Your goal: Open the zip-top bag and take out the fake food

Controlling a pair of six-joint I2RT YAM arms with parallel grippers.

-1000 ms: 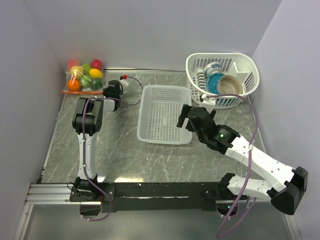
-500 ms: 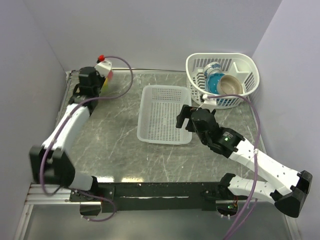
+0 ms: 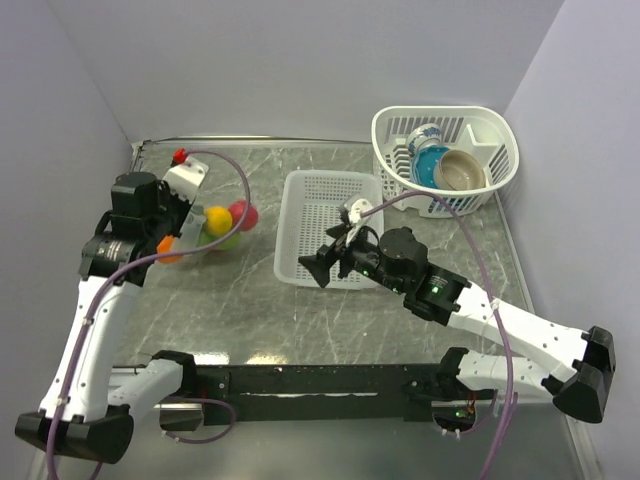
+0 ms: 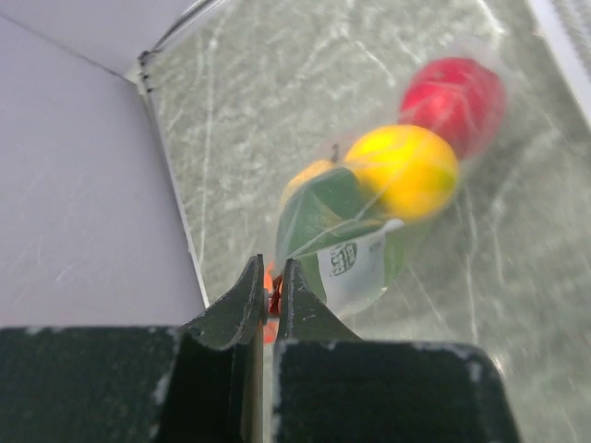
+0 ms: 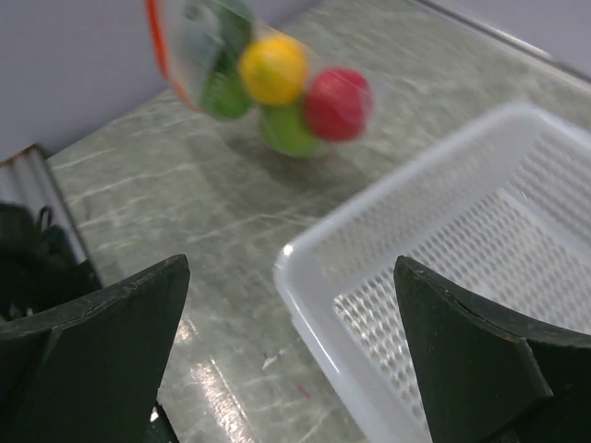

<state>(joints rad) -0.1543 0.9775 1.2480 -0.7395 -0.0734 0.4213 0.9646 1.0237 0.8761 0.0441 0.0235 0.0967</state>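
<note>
The left gripper [image 4: 271, 297] is clamping the orange strip [image 5: 157, 44] of the zip-top bag [image 4: 355, 249]; the right gripper [image 5: 291, 272] (jaws wide apart) should be taking the opposite lip nearby, pulling gently.

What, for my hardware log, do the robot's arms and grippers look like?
Both the left arm and the right arm have white tubular links joined by black joint housings. A purple cable loops along each. The left gripper and the right gripper have dark, wedge-shaped fingers. A small green light glows on the right arm.
</note>
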